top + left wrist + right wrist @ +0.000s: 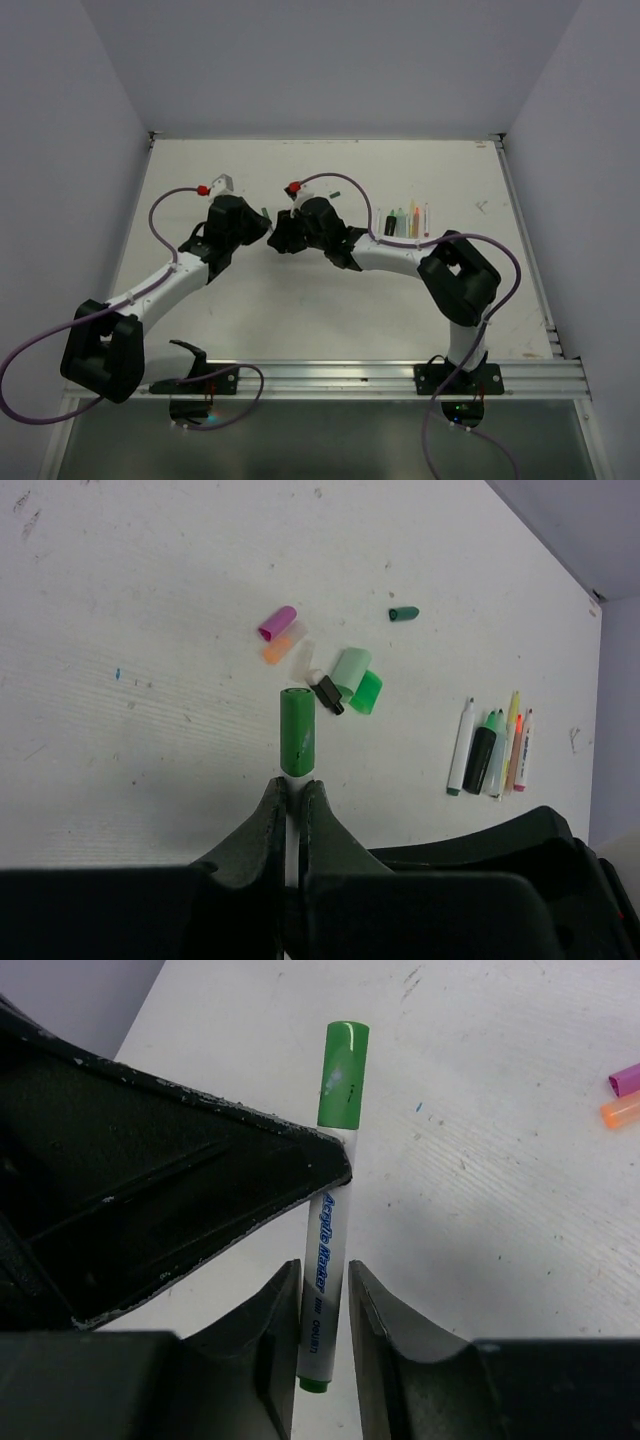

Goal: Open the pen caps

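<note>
Two grippers meet on one marker. The left gripper (293,790) is clenched on the white barrel of the marker (325,1230). Its fingers are pressed together just behind the green cap (297,732), which sits fully on the marker's end and sticks out past the fingertips. The right gripper (325,1290) takes the opposite end of the same barrel, with one jaw on each side near the small green tail plug. The gap between the jaws is barely wider than the barrel. One finger seems to touch it, but the pictures do not settle whether the jaws are truly pinching.

In the left wrist view, several loose caps lie on the white table (120,630) beyond the marker's capped end. Just past the cap tip are a black cap (328,695), a pale green cap (351,670) and a bright green cap (367,692), huddled together. A little farther from the marker and to the left of that group, an orange cap (274,650) and a pink cap (277,623) lie side by side. A dark green cap (404,613) rests alone, farther off again and to the right. Well to the right of the marker, a row of pens (490,750) lies parallel and close together, none of them touching the marker.
</note>
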